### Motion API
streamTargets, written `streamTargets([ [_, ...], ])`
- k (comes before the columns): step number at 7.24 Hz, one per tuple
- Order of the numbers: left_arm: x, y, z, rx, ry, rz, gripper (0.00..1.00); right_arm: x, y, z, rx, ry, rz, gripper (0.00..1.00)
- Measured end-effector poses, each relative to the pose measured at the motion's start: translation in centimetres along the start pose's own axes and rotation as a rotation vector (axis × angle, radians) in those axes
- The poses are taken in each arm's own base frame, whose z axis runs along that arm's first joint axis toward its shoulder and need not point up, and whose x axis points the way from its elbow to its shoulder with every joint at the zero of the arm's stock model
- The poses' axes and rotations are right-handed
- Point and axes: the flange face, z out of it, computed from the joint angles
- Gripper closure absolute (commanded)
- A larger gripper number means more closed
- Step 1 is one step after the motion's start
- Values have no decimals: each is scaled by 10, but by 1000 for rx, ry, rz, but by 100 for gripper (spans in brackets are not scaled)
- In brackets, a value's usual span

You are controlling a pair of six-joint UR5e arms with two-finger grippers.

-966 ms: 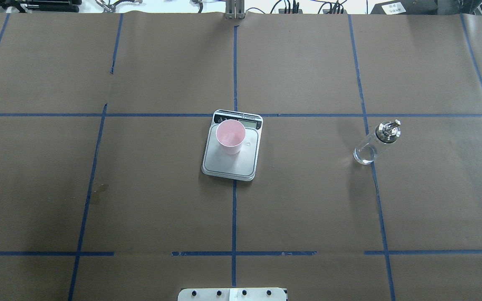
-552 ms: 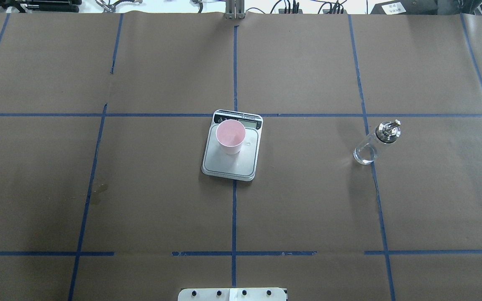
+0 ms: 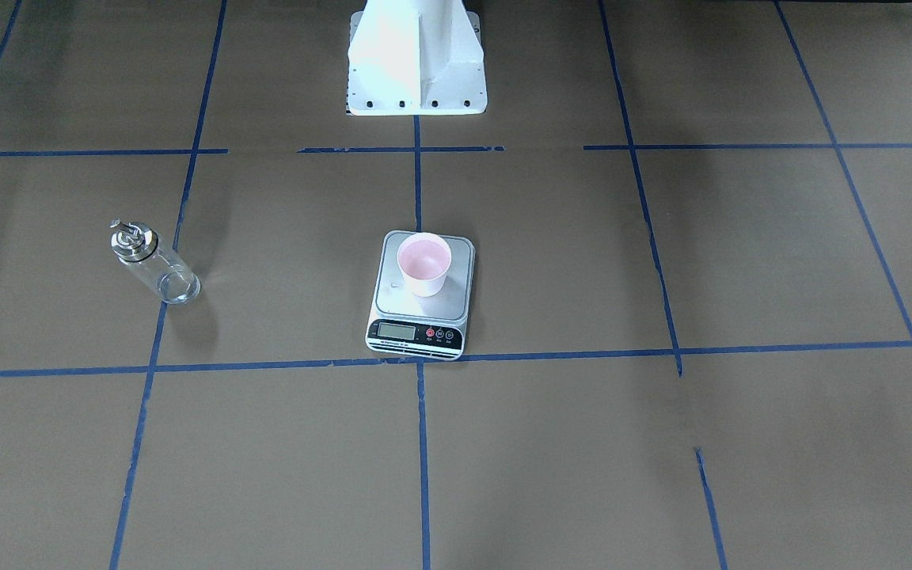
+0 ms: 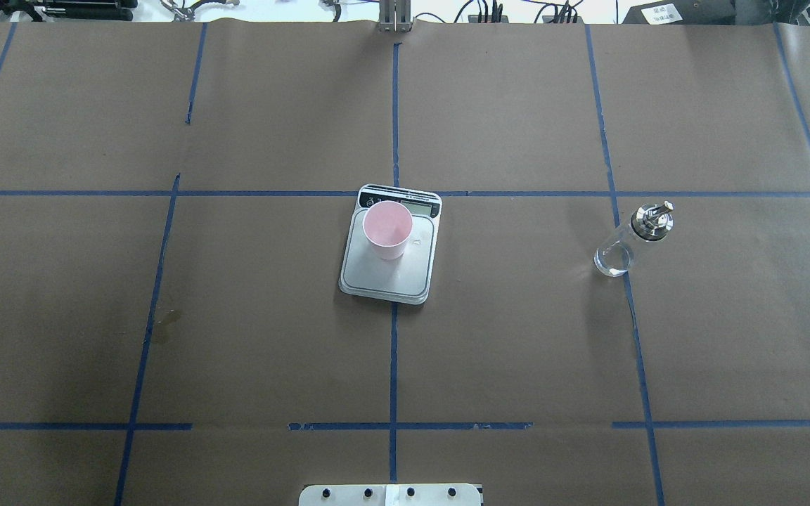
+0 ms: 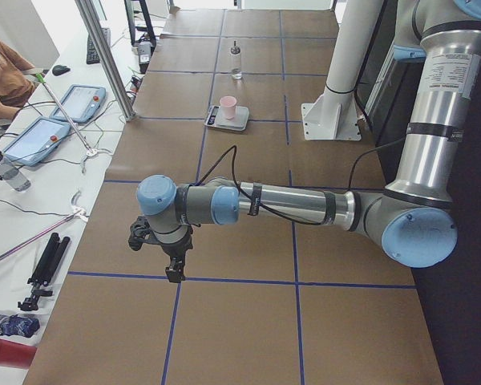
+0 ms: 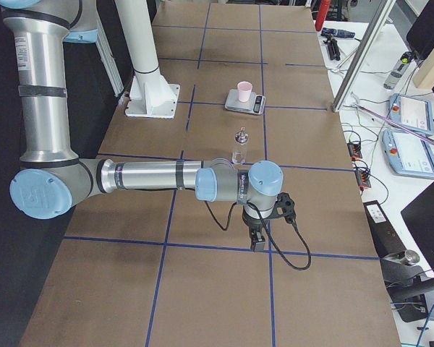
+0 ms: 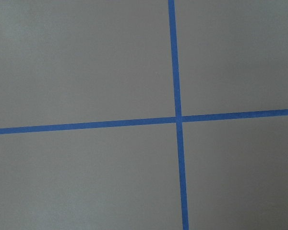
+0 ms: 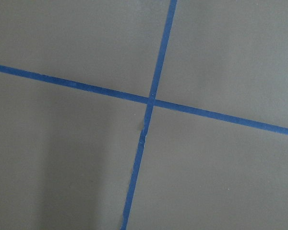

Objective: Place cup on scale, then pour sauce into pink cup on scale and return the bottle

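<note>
The pale pink cup (image 4: 387, 228) stands upright on the silver-grey scale (image 4: 391, 281) at the table's middle, near its display end. It also shows in the front view (image 3: 424, 265) on the scale (image 3: 460, 261). The clear glass bottle (image 4: 626, 242) with its metal spout cap stands upright, alone, on the right side; the sauce in it barely shows. Both arms are out of the overhead view. My left gripper (image 5: 174, 269) hangs over the table's left end and my right gripper (image 6: 258, 242) over its right end; I cannot tell whether they are open or shut. Both wrist views show only paper and tape.
Brown paper with blue tape lines (image 4: 393, 351) covers the table. The robot's white base (image 3: 416, 55) stands at its near edge. Tablets (image 5: 80, 103) and cables lie on the side bench, where a person (image 5: 4, 68) sits. A small stain (image 4: 166, 323) marks the left side.
</note>
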Motion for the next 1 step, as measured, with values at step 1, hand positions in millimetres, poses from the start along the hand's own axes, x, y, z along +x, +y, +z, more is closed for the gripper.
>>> streamTargets([
  [1, 0, 0, 0, 0, 1, 0, 0, 0, 0, 0, 0, 0, 0, 0],
])
